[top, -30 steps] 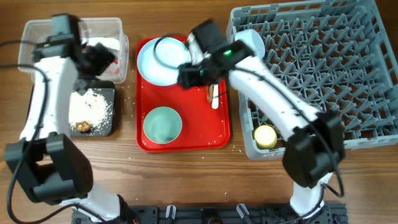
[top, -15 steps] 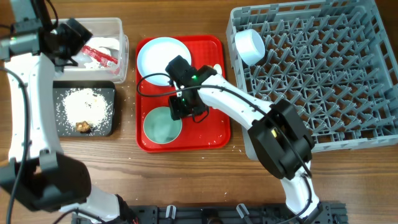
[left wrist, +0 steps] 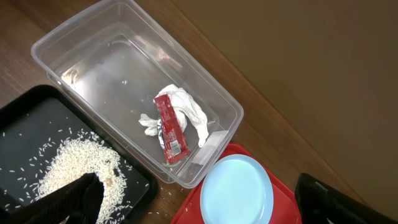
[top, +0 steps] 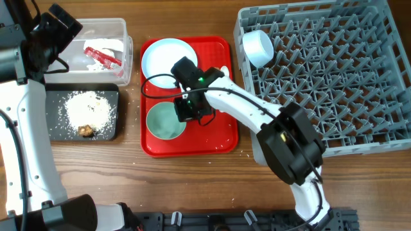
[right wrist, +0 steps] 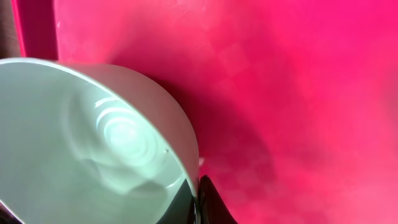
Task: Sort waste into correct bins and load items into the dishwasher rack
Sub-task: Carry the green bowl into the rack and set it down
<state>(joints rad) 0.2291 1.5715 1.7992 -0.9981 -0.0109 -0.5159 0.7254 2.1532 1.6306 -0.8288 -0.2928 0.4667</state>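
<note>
My right gripper (right wrist: 198,202) is closed down on the rim of a pale green bowl (right wrist: 112,137), one finger inside the wall and one outside. The bowl sits low on the red serving tray (top: 218,138), near its front left corner. Behind it on the same tray lies the pale blue plate (top: 164,59), and the tip of a white spoon (top: 223,69) shows just past my arm. To the right stands the grey dish rack (top: 334,77), with a second bowl (top: 258,46) tipped on its side at the back left corner.

My left gripper (left wrist: 196,186) is spread wide and carries nothing. It hangs above the clear tub (top: 122,29), where the crumpled red-and-white wrapper (left wrist: 171,124) lies on the bottom. Just in front of the tub is the black tray (top: 58,131), holding a heap of rice (top: 87,106) and a small brown lump (top: 85,130) at the heap's near edge.
</note>
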